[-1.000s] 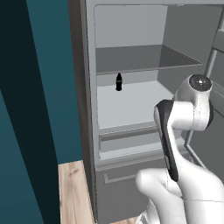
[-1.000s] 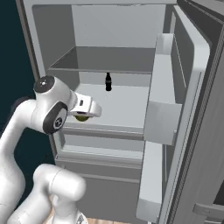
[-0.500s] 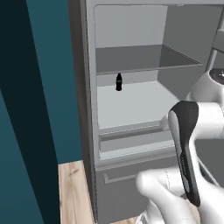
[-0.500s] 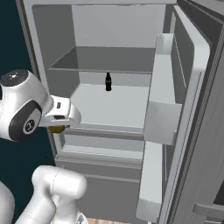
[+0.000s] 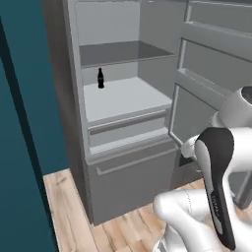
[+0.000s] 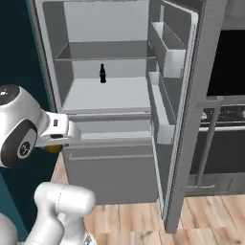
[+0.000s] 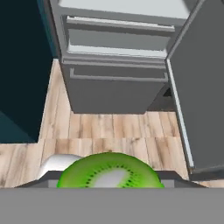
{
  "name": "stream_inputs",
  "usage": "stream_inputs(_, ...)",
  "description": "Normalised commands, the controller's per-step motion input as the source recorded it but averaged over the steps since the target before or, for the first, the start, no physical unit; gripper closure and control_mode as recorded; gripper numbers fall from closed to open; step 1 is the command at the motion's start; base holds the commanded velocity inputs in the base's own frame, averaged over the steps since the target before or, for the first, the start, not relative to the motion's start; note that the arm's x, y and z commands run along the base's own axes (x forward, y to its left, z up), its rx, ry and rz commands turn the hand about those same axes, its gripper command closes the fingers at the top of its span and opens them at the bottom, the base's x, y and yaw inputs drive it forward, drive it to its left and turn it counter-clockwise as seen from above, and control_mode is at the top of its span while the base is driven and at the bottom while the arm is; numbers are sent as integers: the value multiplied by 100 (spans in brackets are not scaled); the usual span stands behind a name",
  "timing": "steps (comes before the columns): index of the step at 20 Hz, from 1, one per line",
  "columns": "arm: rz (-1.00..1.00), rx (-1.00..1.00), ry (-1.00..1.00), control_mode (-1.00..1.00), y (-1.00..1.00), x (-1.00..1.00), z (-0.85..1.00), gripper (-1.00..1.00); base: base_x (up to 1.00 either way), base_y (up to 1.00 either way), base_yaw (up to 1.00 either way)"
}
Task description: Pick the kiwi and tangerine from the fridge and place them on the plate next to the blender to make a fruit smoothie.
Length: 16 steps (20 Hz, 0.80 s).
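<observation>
I saw the gripper [image 7: 109,186] clamped on the green cut kiwi [image 7: 109,173], the open grey fridge [image 7: 114,83] at 12 o'clock.

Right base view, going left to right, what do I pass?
White robot arm → small dark bottle on the grey fridge shelf → open fridge door → black oven.

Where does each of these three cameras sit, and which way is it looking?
Left base view: behind the arm, left side, facing the open fridge; white arm at lower right.
Right base view: behind, right side, same fridge, bottle and open door; arm at lower left.
Hand view: on the hand, looking down at the floor and fridge, kiwi held close.
Both base views share the fridge and bottle.
</observation>
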Motion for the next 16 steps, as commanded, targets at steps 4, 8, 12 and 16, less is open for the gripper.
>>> stream_inputs(4,0,0,0,100,0,0,0,100,-91,6,-80)
stream_inputs(8,0,0,0,100,0,0,0,100,-51,-2,-84)
stream_inputs(12,0,0,0,100,0,0,0,100,-1,-56,-78)
stream_inputs(16,0,0,0,100,0,0,0,100,12,-74,-68)
